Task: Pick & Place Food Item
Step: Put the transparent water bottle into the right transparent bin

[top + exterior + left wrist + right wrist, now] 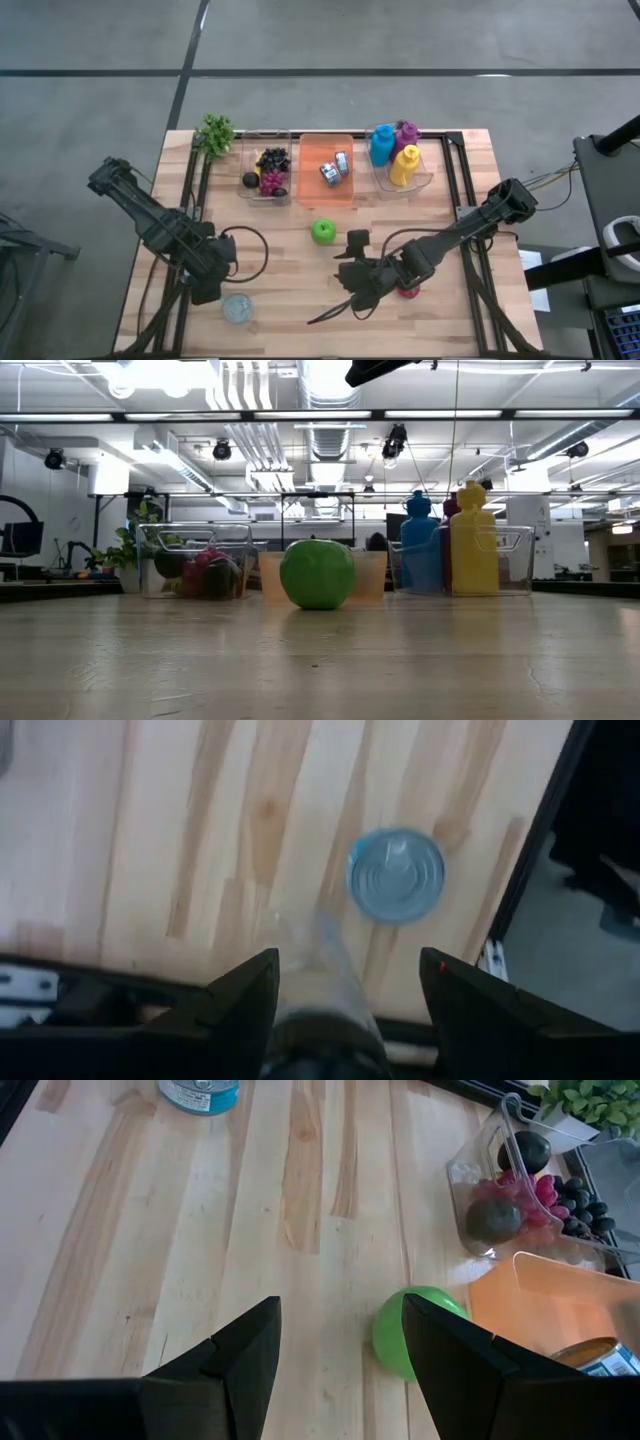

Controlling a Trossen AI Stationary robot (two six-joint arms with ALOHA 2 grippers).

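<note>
Since the green apple (322,231) sits just beyond the right gripper (352,268), open and empty, that arm is nearer; left gripper (208,280) open over can (237,308).

Premises are a large open-plan lab or industrial workspace. Evidence: exposed ceiling ducting (320,400) and strip lights (150,375) over a grey concrete floor (320,60). A wooden test table (290,290) on a black metal frame (465,200) stands in it.
</note>
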